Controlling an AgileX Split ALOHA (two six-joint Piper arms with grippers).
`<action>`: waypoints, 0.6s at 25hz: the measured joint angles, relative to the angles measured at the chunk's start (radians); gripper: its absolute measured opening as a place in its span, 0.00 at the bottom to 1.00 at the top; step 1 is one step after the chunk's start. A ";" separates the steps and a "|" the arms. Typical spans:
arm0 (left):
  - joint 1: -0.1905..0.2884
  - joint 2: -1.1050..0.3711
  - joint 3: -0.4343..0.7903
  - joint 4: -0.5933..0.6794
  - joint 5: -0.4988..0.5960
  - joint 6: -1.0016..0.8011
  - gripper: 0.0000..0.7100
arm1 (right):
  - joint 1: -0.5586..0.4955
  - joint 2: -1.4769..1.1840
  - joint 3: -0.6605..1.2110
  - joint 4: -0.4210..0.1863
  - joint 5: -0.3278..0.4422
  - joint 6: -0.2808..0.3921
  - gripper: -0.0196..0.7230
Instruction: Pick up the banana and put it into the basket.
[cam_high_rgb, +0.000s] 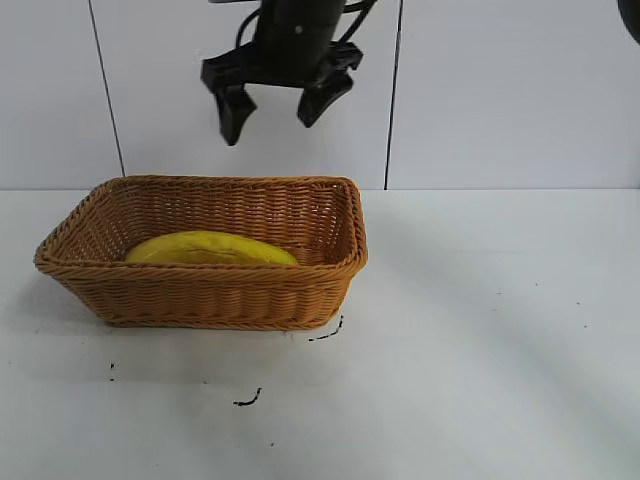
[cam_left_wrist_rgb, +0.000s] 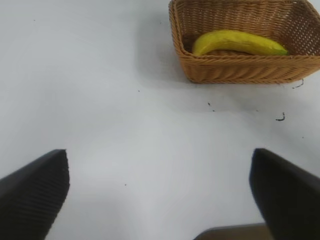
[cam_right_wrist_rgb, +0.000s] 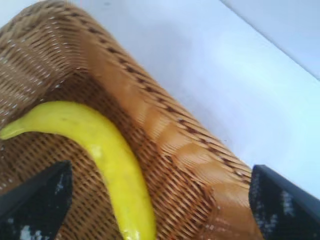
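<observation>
The yellow banana (cam_high_rgb: 210, 249) lies inside the tan woven basket (cam_high_rgb: 200, 296) on the white table. My right gripper (cam_high_rgb: 278, 112) hangs open and empty in the air above the basket's back rim. In the right wrist view the banana (cam_right_wrist_rgb: 112, 160) lies on the basket floor (cam_right_wrist_rgb: 175, 150) below the open right gripper (cam_right_wrist_rgb: 160, 200), apart from both fingers. My left gripper (cam_left_wrist_rgb: 160, 200) is open and empty over bare table, far from the basket (cam_left_wrist_rgb: 240, 70), and the banana (cam_left_wrist_rgb: 237, 42) shows inside it.
Small black marks (cam_high_rgb: 250, 398) lie on the table in front of the basket. A white panelled wall (cam_high_rgb: 500, 90) stands behind the table. A dark object (cam_high_rgb: 632, 20) shows at the top right corner.
</observation>
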 joint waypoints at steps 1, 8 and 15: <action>0.000 0.000 0.000 0.000 0.000 0.000 0.98 | -0.034 0.000 0.000 -0.002 0.007 0.000 0.95; 0.000 0.000 0.000 0.000 0.000 0.000 0.98 | -0.214 -0.009 0.020 -0.008 0.031 0.001 0.95; 0.000 0.000 0.000 0.000 0.000 0.000 0.98 | -0.301 -0.064 0.173 0.050 0.039 -0.002 0.95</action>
